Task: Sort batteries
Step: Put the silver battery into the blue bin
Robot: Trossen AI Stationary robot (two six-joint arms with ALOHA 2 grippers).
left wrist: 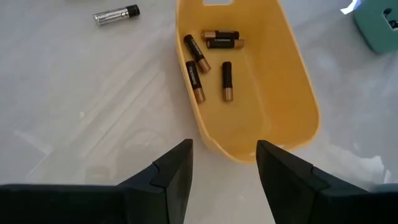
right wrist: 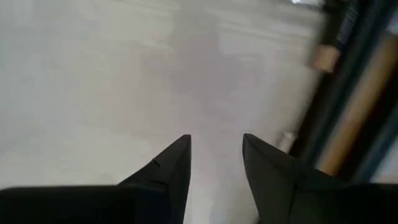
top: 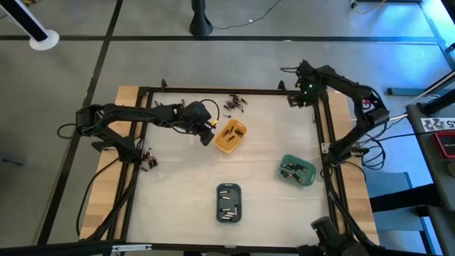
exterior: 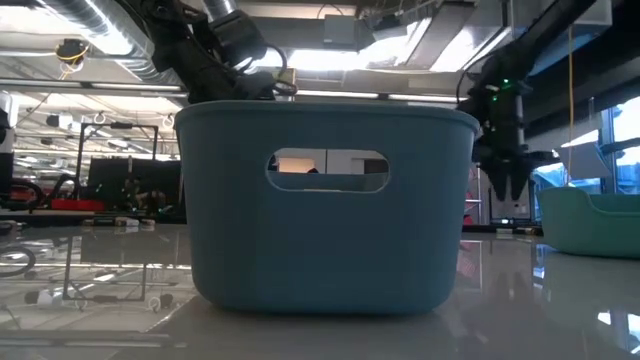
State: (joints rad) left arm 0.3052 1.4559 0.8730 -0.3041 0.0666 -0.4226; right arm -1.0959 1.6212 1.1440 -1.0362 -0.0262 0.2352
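Note:
My left gripper (left wrist: pixel 224 158) (top: pixel 208 135) is open and holds nothing; it hovers at the left end of the orange tray (top: pixel 230 136) (left wrist: pixel 286 93), which holds several dark batteries with copper ends (left wrist: pixel 211 59). One silvery battery (left wrist: pixel 116 14) lies on the table beside that tray. A loose pile of batteries (top: pixel 235 104) lies near the table's far edge. The slate-blue tray (top: pixel 228 202) (exterior: pixel 325 205) and the green tray (top: pixel 298 170) each hold several batteries. My right gripper (right wrist: pixel 214 155) (top: pixel 297 97) is open above bare table at the far right corner.
A dark frame (top: pixel 213 91) runs round the work area. A small cluster of batteries (top: pixel 148 161) lies at the left rail. The slate-blue tray fills the low view. Bare table (top: pixel 178 185) lies between the trays and on the near left.

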